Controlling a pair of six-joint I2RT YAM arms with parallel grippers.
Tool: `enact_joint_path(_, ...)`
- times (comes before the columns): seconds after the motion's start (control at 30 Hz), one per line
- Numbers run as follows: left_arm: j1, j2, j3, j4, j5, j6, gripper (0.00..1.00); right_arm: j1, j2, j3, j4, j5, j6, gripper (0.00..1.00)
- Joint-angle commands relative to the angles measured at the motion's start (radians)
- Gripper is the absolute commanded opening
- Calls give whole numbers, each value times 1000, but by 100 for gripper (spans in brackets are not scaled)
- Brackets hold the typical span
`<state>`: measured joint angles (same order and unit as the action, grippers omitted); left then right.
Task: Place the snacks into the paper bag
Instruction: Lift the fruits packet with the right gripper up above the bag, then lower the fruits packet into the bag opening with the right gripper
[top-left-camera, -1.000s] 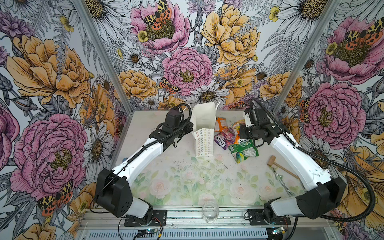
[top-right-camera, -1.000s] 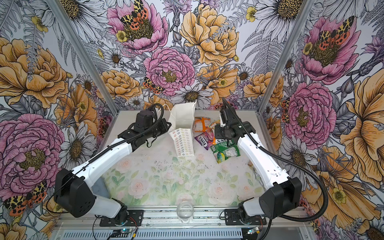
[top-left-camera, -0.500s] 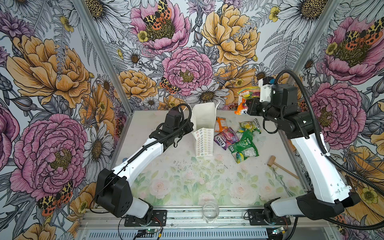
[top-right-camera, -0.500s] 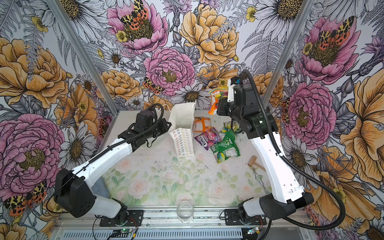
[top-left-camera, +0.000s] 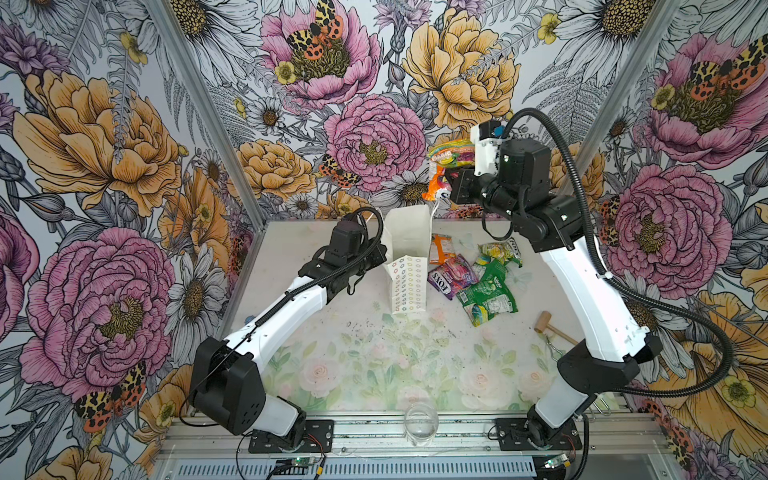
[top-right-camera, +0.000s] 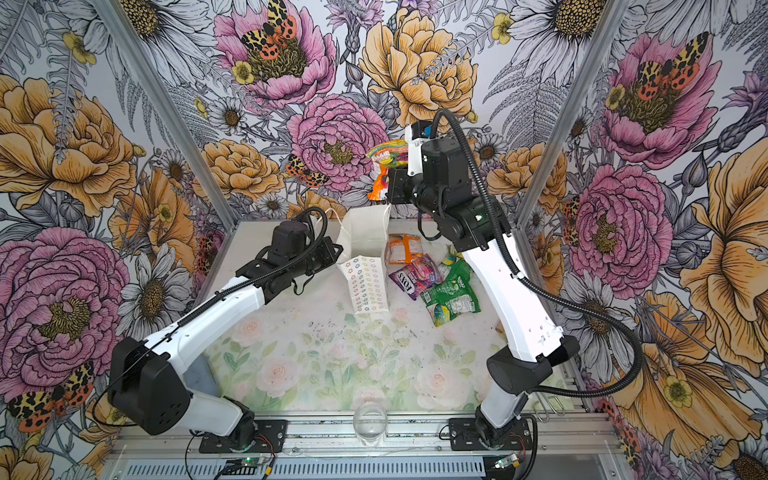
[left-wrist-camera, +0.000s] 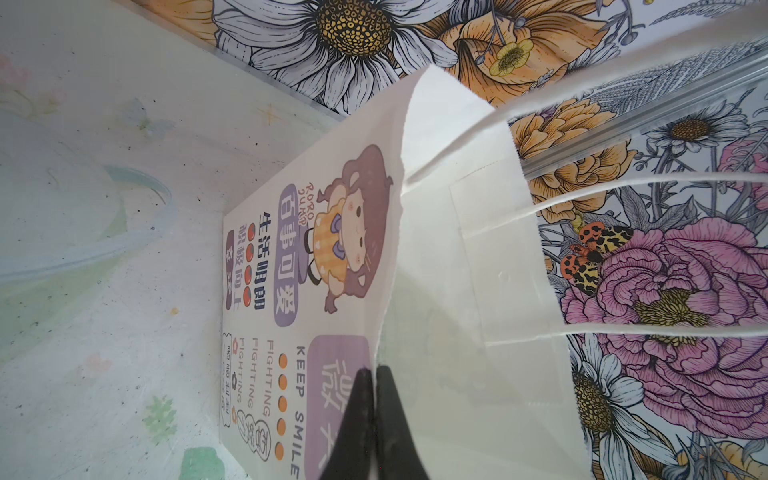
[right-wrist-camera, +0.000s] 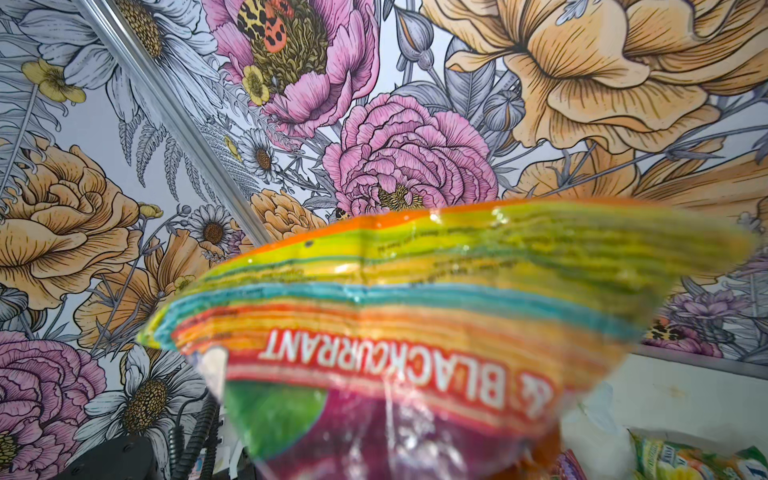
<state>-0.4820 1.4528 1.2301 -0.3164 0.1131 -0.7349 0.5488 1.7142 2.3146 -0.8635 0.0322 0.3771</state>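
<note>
The white paper bag (top-left-camera: 409, 286) (top-right-camera: 365, 286) stands upright at the back middle of the table, mouth open. My left gripper (top-left-camera: 383, 259) (left-wrist-camera: 374, 374) is shut on the bag's rim (left-wrist-camera: 395, 249), one finger inside and one outside. High above and just right of the bag's mouth, my right gripper (top-left-camera: 446, 180) (top-right-camera: 388, 183) is shut on an orange rainbow-striped snack packet (top-left-camera: 451, 156) (top-right-camera: 386, 153) (right-wrist-camera: 415, 311), which hides its fingers in the right wrist view. More snacks lie right of the bag: orange (top-left-camera: 439, 247), purple FOX'S (top-left-camera: 453, 276), green (top-left-camera: 488, 297), yellow-green (top-left-camera: 498, 251).
A clear glass (top-left-camera: 420, 424) (top-right-camera: 371, 422) stands at the table's front edge. A small wooden mallet (top-left-camera: 544, 322) and a wire utensil (top-left-camera: 552, 353) lie at the right edge, near the right arm's base. Flowered walls close in the back and sides.
The right arm rose from the snack pile with the orange packet and carried it left, toward the space above the bag. The left arm and bag stayed still.
</note>
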Motion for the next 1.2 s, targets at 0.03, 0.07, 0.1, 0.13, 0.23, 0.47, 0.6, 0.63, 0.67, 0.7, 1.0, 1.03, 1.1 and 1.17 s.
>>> enact_joint_path(0.03, -1, -14, -2, 8, 19, -9, 0, 26, 33, 61, 97, 6, -3, 0)
enact_joint_path(0.07, 0, -14, -2, 8, 19, -9, 0, 32, 42, 71, 98, 6, -3, 0)
enact_joint_path(0.1, 0, -16, -2, 8, 18, -9, 0, 38, 54, 82, 100, 6, -3, 0)
enact_joint_path(0.13, -1, -16, -3, 8, 17, -11, 0, 45, 66, 92, 101, 6, 0, 0)
enact_joint_path(0.23, -1, -16, -4, 10, 18, -10, 0, 64, 97, 111, 107, 11, 7, 0)
enact_joint_path(0.47, -1, -20, -7, 13, 22, -11, 0, 96, 161, 111, 111, 41, 31, 0)
enact_joint_path(0.6, 0, -25, -8, 17, 26, -12, 0, 100, 190, 92, 110, 57, 73, 0)
enact_joint_path(0.63, -1, -25, -9, 18, 25, -12, 0, 100, 195, 87, 110, 58, 82, 0)
enact_joint_path(0.67, -1, -26, -11, 20, 25, -12, 0, 100, 201, 82, 110, 58, 90, 0)
enact_joint_path(0.7, 0, -26, -13, 20, 26, -14, 0, 100, 205, 76, 110, 56, 95, 0)
enact_joint_path(1.0, 0, -35, -35, 35, 25, -18, 0, 102, 198, -35, 110, 102, 130, 0)
enact_joint_path(1.03, 0, -37, -39, 36, 25, -19, 0, 102, 194, -52, 110, 103, 134, 0)
enact_joint_path(1.1, 2, -41, -43, 37, 23, -20, 0, 102, 181, -89, 110, 105, 138, 0)
enact_joint_path(1.17, 3, -43, -47, 40, 22, -21, 0, 102, 172, -124, 110, 109, 142, 0)
